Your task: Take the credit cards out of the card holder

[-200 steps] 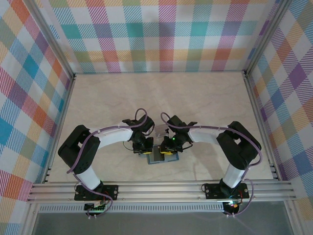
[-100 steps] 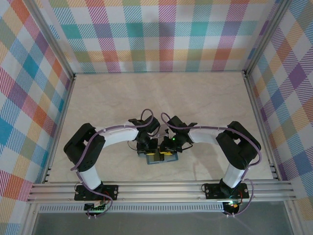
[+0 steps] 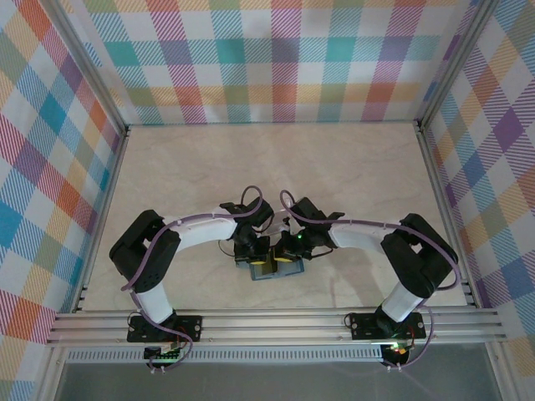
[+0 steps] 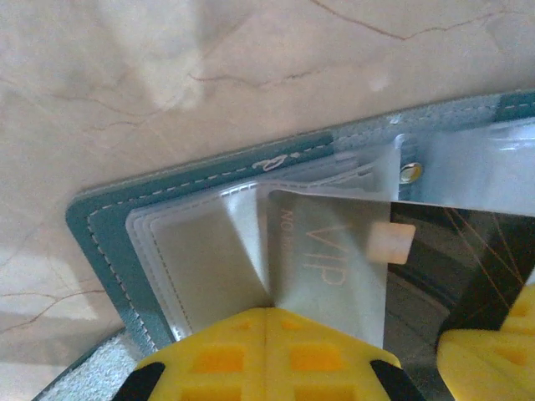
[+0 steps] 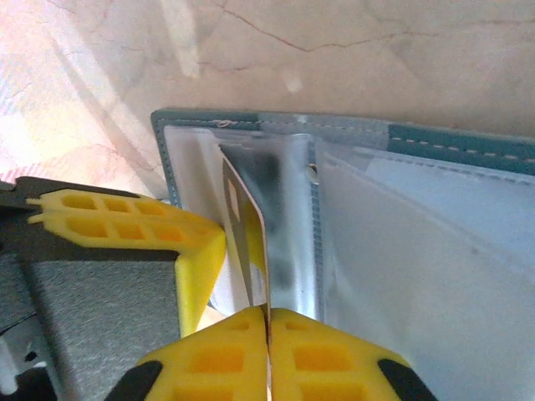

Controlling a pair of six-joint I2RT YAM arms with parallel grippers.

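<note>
Your left claw (image 4: 266,326) has its yellow pads pressed together on a clear sleeve of the card holder (image 4: 96,225), which lies open on the table (image 4: 125,75), low and central in your top view. Just right, your right claw (image 5: 267,326) pinches a dark credit card (image 4: 326,259) marked VIP, standing on edge.

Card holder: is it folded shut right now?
No, the card holder lies open on the table, with its clear pockets and a credit card marked VIP showing.
</note>
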